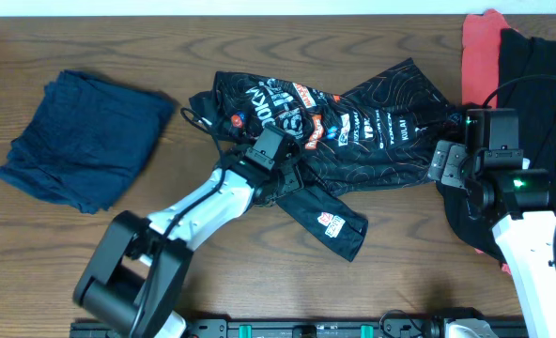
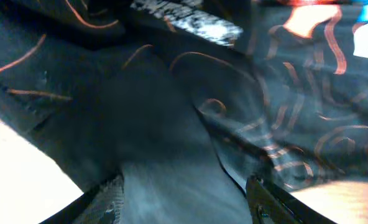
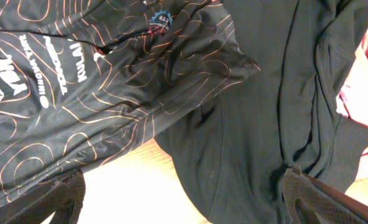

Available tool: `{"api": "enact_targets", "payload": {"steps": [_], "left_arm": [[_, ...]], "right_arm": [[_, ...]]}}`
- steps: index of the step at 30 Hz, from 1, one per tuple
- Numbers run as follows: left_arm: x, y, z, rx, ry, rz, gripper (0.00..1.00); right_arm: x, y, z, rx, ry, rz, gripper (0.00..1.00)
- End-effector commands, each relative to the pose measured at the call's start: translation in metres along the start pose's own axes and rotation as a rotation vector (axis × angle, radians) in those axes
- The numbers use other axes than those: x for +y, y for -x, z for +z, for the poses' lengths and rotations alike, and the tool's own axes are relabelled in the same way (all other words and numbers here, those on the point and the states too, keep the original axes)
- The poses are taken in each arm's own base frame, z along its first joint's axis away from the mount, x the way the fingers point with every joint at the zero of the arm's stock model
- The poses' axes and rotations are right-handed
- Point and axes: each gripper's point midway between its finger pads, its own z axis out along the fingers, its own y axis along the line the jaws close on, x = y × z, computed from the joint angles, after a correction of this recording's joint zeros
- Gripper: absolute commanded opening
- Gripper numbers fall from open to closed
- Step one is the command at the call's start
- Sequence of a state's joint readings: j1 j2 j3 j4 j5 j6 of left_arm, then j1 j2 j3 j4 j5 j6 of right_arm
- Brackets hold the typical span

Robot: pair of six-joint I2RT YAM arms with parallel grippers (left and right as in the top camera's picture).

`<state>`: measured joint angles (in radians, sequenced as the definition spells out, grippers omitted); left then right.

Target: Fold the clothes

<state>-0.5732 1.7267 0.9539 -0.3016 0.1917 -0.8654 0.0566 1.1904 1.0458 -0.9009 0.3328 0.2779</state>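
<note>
While the navy garment [image 1: 81, 141] is lying loosely bunched at the far left of the table [image 1: 400, 272], well apart from both arms, I am working the jersey [image 1: 372, 117] at centre.

- Left gripper [image 1: 276, 155] is pressing down on the jersey's crumpled left half, just below the sponsor lettering.
- In the blurred wrist view, the left fingers [image 2: 106, 202] are standing part-spread with dark jersey cloth [image 2: 171, 124] filling the gap. I cannot tell whether they are pinching it or only resting on it.
- The jersey is lying twisted, with one sleeve trailing toward the near edge.

My judgement is that flattening is the step in hand. To do it well I am planning to take one layer at an edge rather than a bunch. I would then draw it outward low and slow, with the other arm anchoring the far side.

- Right gripper [image 1: 452, 164] is hanging just beside the jersey's right end.
- Its right fingers [image 3: 314, 199] are spread wide and holding nothing.
- From that wrist, the jersey [image 3: 78, 93] is lying ahead and left of the fingers. The black garment [image 3: 265, 124] is ahead and right, and bare table is showing in the gap.
- The two dark cloths are overlapping there, so I am watching that I catch only the jersey hem.
- The black garment [image 1: 541, 66] is lying on the red garment [image 1: 480, 47] at the far right.
</note>
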Motion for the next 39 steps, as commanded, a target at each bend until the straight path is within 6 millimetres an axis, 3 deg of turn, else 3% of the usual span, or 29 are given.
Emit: {"api": "enact_targets", "payload": {"steps": [1, 6, 8, 11, 16, 20, 24, 30, 32, 36, 39], "left_arm": [[0.011, 0.000, 0.016, 0.000, 0.047, -0.021, 0.65], [0.016, -0.003, 0.019, 0.016, 0.065, -0.023, 0.50], [0.017, -0.004, 0.019, 0.021, 0.071, -0.024, 0.30], [0.024, -0.010, 0.018, 0.041, 0.098, -0.029, 0.12], [0.036, -0.019, 0.013, 0.079, 0.149, -0.037, 0.10], [0.047, -0.029, -0.005, 0.115, 0.197, -0.028, 0.10], [0.067, -0.034, -0.044, 0.146, 0.248, 0.009, 0.10], [0.144, -0.010, -0.118, 0.009, 0.520, -0.073, 0.06], [0.155, -0.003, -0.130, -0.018, 0.524, -0.128, 0.06], [0.163, 0.005, -0.138, -0.026, 0.486, -0.199, 0.06], [0.136, -0.002, -0.126, 0.058, 0.322, -0.187, 0.06]], "right_arm": [[-0.004, 0.003, -0.004, -0.014, -0.001, 0.027, 0.99], [-0.004, 0.002, -0.004, -0.010, -0.002, 0.026, 0.99], [-0.004, 0.003, -0.004, -0.011, -0.002, 0.026, 0.99], [-0.004, 0.002, -0.004, -0.011, -0.002, 0.026, 0.99], [-0.004, 0.002, -0.004, -0.011, -0.002, 0.026, 0.99], [-0.004, 0.002, -0.004, -0.009, -0.003, 0.025, 0.99], [-0.005, -0.004, -0.004, 0.017, -0.002, 0.017, 0.99], [0.028, -0.026, -0.001, 0.138, 0.174, 0.003, 0.97], [0.029, -0.033, 0.005, 0.176, 0.166, -0.005, 0.96], [0.031, -0.043, 0.023, 0.241, 0.143, -0.019, 0.90], [0.033, -0.050, 0.034, 0.289, 0.128, -0.031, 0.90]]}}
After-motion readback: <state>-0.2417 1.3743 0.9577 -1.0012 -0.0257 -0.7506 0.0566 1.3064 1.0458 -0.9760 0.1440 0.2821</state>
